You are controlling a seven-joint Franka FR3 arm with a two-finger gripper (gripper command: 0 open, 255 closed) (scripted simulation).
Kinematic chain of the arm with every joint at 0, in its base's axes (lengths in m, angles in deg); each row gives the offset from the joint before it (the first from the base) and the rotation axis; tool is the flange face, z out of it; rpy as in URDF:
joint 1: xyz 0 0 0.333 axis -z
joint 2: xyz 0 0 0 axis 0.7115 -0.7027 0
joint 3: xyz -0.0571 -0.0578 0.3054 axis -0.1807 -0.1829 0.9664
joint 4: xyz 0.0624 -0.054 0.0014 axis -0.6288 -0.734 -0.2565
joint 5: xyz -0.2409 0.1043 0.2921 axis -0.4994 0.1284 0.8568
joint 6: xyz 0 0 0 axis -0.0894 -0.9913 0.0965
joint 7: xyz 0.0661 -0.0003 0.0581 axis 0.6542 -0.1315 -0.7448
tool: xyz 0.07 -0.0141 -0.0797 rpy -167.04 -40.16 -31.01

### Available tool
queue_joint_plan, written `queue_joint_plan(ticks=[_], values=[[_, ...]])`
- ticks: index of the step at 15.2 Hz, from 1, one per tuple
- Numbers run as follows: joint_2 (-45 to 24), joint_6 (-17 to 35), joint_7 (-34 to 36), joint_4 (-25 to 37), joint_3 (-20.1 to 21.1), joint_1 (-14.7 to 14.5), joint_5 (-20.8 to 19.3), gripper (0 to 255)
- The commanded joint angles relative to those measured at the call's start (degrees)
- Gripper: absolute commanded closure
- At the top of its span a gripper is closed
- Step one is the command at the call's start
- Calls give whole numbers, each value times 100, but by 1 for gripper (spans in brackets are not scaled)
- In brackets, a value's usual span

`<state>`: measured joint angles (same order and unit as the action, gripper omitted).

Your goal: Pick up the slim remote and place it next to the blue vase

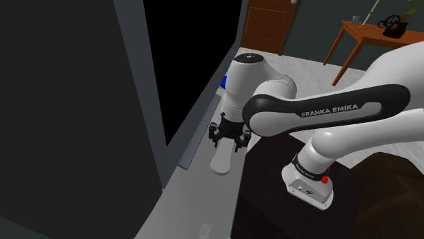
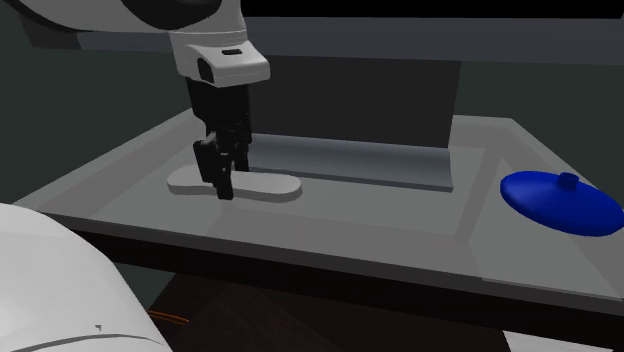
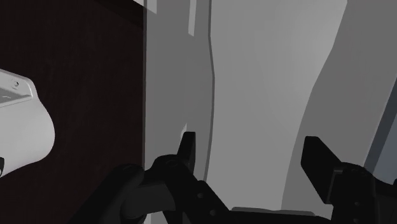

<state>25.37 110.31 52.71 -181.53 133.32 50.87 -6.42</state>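
Left of centre, the gripper (image 2: pixel 222 188) is held open astride the pale remote (image 2: pixel 271 186), nothing clasped, seemingly readied for a crosswise pinch

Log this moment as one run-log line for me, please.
phase: pre-grasp | gripper: open, astride slim remote | slim remote: flat on grey surface, not lifted | blue vase: apart, at second exterior view's right

The desk (image 2: pixel 400 250) is plain grey, smooth and matt — as is the paler remote (image 2: pixel 270 186). The blue vase (image 2: pixel 560 203) is smooth with a faint sheen. The fingers (image 3: pixel 186 149) are matt black, and the stand (image 1: pixel 272 200) is dark and wood-grained.
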Motion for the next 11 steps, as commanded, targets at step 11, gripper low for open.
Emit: queue_joint_plan(ticks=[11], values=[[460,-1087,62,606,-571,-25,-371,255]])
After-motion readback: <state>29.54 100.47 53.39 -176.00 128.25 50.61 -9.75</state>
